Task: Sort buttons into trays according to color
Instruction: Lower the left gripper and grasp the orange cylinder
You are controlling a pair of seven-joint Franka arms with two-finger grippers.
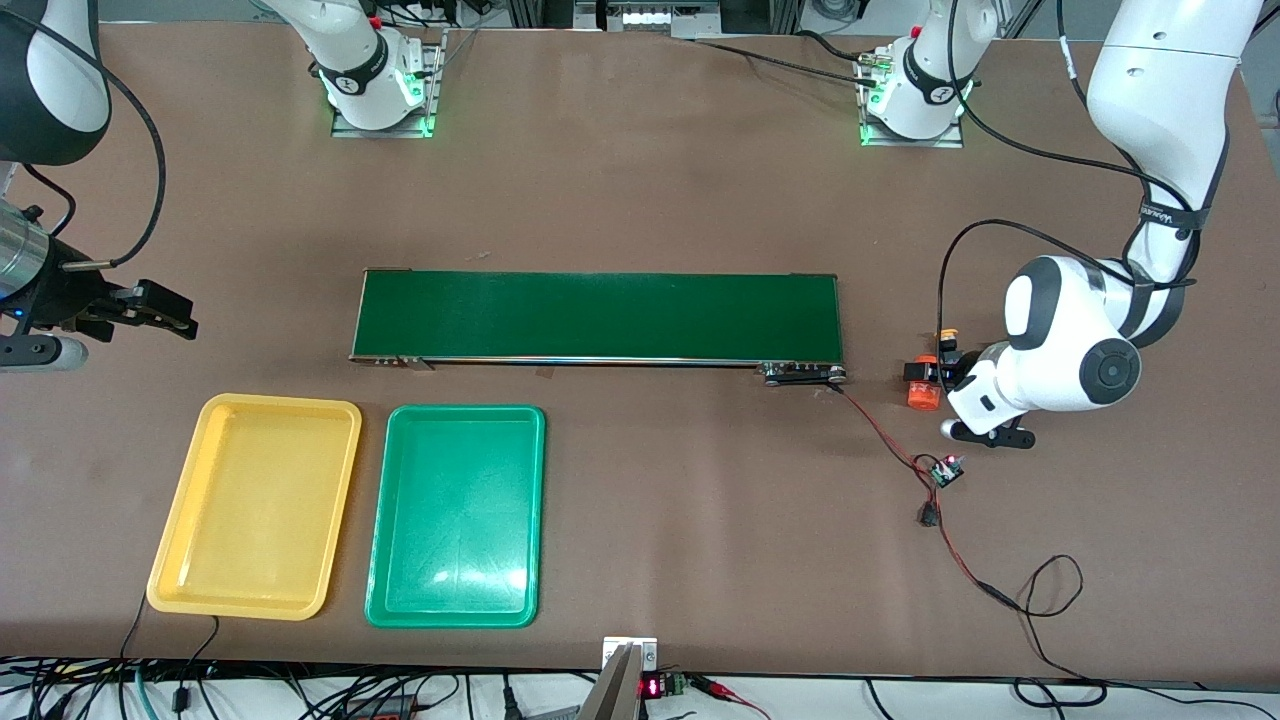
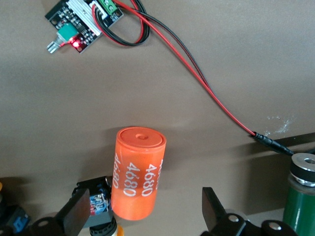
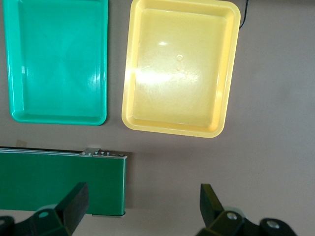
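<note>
Your right gripper (image 1: pixel 165 310) hangs spread over bare table at its own end. The glossy yellow tray (image 1: pixel 256 505) and green tray (image 1: pixel 456 516), both shallow with rounded corners, lie side by side, nearer the camera than the matte belt (image 1: pixel 597 315). Your left gripper (image 2: pixel 145 211) straddles, jaws wide, a smooth orange cylinder (image 2: pixel 136 173), with a boxy button (image 2: pixel 96 204) beside it.

The left gripper (image 2: pixel 142 214) hangs over a cylinder (image 2: pixel 137 174) with a button (image 2: pixel 98 206) touching it. The right gripper (image 3: pixel 142 209) hangs above the table (image 3: pixel 275 157) beside the conveyor belt's (image 3: pixel 59 182) end, with two trays (image 3: pixel 179 66) near.
</note>
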